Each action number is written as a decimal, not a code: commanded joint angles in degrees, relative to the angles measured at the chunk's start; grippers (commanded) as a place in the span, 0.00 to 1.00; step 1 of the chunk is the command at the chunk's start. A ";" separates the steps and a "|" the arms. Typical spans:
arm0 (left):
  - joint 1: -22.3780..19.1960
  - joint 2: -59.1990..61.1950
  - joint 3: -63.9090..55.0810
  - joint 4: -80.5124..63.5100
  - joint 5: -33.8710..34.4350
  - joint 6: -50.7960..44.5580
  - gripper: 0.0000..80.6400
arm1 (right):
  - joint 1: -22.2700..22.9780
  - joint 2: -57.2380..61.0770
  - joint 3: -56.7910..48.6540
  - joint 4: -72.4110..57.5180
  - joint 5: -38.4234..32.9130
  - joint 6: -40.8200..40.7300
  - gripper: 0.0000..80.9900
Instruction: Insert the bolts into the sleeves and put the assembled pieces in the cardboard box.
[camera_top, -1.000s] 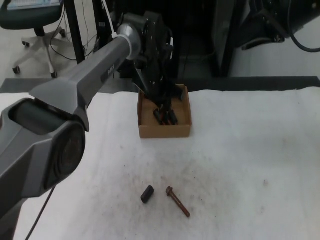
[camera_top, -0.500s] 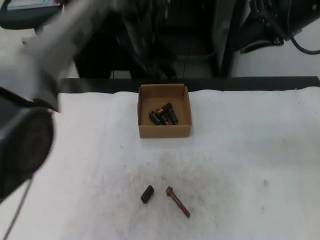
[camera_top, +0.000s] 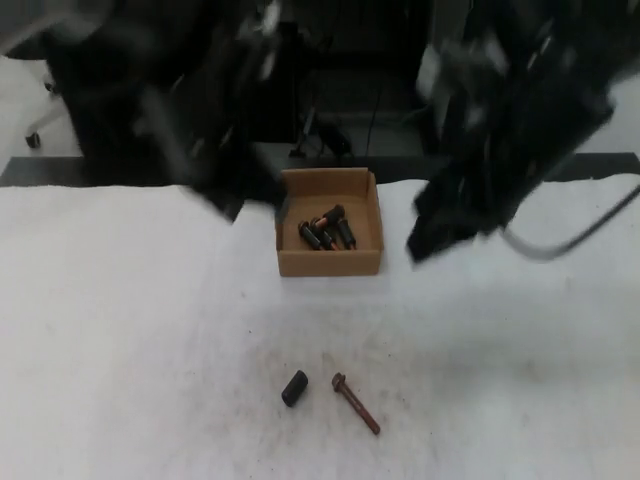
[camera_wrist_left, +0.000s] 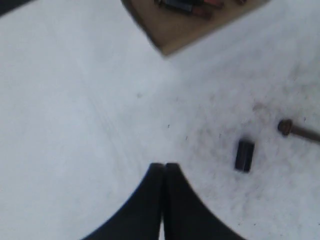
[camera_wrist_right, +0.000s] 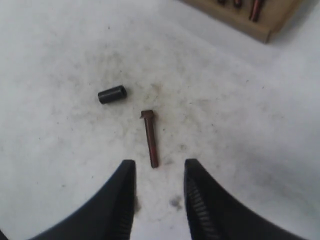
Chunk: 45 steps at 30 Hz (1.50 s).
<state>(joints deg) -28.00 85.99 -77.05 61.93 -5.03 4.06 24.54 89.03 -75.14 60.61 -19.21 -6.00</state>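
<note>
A black sleeve (camera_top: 294, 388) and a rusty bolt (camera_top: 356, 403) lie side by side on the white cloth near the front. Behind them stands the cardboard box (camera_top: 329, 262) with several assembled pieces (camera_top: 326, 232) inside. My left gripper (camera_wrist_left: 163, 167) is shut with nothing in it, above bare cloth some way from the sleeve (camera_wrist_left: 244, 155); the bolt's head (camera_wrist_left: 286, 127) and the box corner (camera_wrist_left: 172, 37) lie beyond. My right gripper (camera_wrist_right: 159, 170) is open just short of the bolt (camera_wrist_right: 150, 137), with the sleeve (camera_wrist_right: 112, 94) farther off. Both arms are blurred dark shapes beside the box in the high view.
White cloth covers the bench, stained around the loose parts. A dark strip runs along the bench's back edge (camera_top: 120, 168). An office chair (camera_top: 60, 70) and dark equipment stand behind the bench.
The arm that reached into the box a second ago has pulled out and swung back to the left. A second arm has come in on the right. The pieces stay in the box.
</note>
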 joint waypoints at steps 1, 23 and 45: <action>-0.13 -12.03 13.20 -10.92 -0.37 -1.52 0.00 | 1.40 -0.48 1.75 -2.14 1.00 -0.47 0.38; 3.30 -26.69 42.20 -25.52 11.10 2.42 0.00 | 12.19 15.19 6.54 -15.77 7.00 -0.47 0.38; 3.32 -26.69 42.20 -25.41 11.10 4.92 0.00 | 12.20 16.73 6.54 -19.38 11.70 -5.67 0.38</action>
<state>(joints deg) -24.70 59.65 -34.78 37.25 6.06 8.60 37.31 105.96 -68.49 41.07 -7.68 -10.77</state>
